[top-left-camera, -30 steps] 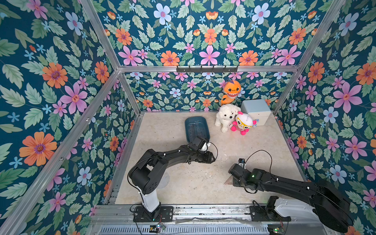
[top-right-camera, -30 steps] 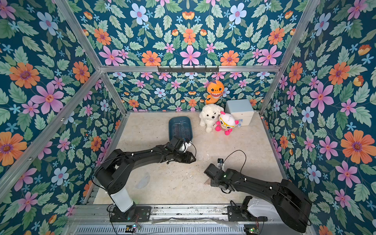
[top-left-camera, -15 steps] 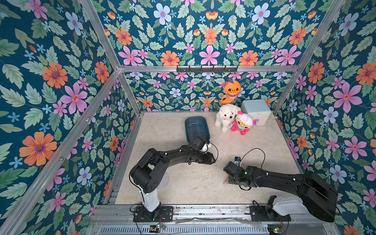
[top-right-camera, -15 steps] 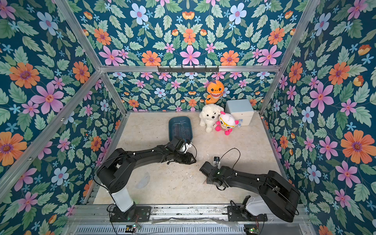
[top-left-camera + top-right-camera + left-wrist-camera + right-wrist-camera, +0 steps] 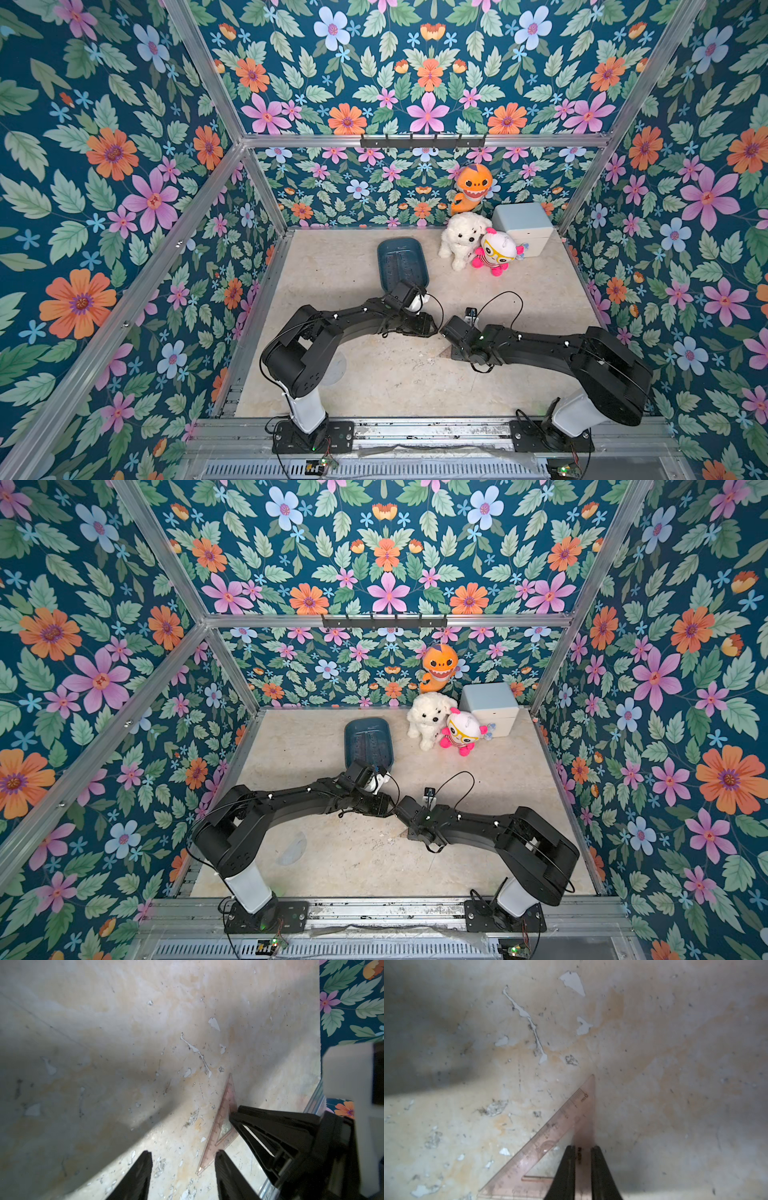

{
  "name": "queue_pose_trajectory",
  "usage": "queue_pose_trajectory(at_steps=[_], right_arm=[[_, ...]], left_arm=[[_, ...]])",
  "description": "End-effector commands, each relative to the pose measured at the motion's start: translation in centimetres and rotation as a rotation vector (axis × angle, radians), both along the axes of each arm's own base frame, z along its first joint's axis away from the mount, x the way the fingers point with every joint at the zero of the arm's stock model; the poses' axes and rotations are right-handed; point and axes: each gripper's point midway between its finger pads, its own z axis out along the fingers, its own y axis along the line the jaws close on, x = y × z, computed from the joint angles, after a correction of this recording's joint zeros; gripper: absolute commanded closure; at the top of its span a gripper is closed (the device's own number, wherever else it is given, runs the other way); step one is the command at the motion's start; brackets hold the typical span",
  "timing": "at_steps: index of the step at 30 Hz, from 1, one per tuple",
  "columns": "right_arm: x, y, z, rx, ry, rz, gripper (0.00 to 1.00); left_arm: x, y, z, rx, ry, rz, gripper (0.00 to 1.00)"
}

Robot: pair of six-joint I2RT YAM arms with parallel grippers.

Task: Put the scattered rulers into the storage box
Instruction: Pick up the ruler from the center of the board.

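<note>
Top view, sweeping from the left: a clear protractor (image 5: 293, 848) lies flat at eight o'clock on the table (image 5: 540, 299), just beside the left arm's base, with nothing touching it. At twelve o'clock sits the teal storage box (image 5: 402, 264). Whatever lies inside it is too faint to make out.

Now the centre, where both arms meet. The left gripper (image 5: 185, 1176) hangs released, jaws spread and nothing between them. Its nearer finger is just beside one tip of the pink set square (image 5: 220, 1132).

That set square lies on the floor a touch toward four o'clock of centre, well apart from the box. And the right gripper (image 5: 583, 1164) is on it! In the right wrist view one finger (image 5: 566, 1169) stands in the triangle's cut-out and the other outside the edge. The jaws look clenched across that narrow side band.

By the look of it, this is thin, light, stiff and slick plastic. Lying flat, it gives nothing to get under, so the band beside the cut-out looks like the sensible hold. Pinched off-centre, it may swivel or slip on the carry to twelve o'clock, and a hard squeeze could crack it.

Far right, at one o'clock, plush toys (image 5: 478, 243) and a pale blue container (image 5: 523, 228) stand clear of the action.
</note>
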Motion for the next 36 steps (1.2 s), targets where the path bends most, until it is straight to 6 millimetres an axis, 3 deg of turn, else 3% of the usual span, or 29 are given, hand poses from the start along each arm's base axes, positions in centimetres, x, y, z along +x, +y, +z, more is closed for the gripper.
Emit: queue_pose_trajectory(at_steps=[1, 5, 10, 12, 21, 36], right_arm=[[-0.3, 0.6, -0.5, 0.001, 0.053, 0.040, 0.86], [0.6, 1.8, 1.1, 0.054, 0.026, 0.058, 0.83], [1.1, 1.9, 2.8, 0.125, -0.015, 0.058, 0.81], [1.1, 2.0, 3.1, 0.170, -0.032, 0.062, 0.86], [1.2, 2.9, 1.9, 0.266, -0.031, 0.078, 0.92], [1.1, 3.2, 1.1, 0.346, -0.023, 0.080, 0.93]], left_arm=[[0.0, 0.5, -0.1, 0.008, -0.003, 0.002, 0.45], [0.0, 0.7, -0.4, -0.001, 0.014, 0.007, 0.46], [-0.1, 0.1, -0.6, -0.019, 0.030, -0.015, 0.50], [-0.3, -0.2, -0.8, -0.033, 0.043, -0.030, 0.52], [-0.5, -1.1, -1.7, -0.066, 0.087, -0.054, 0.54], [-1.6, -0.4, -2.9, -0.045, 0.129, -0.052, 0.55]])
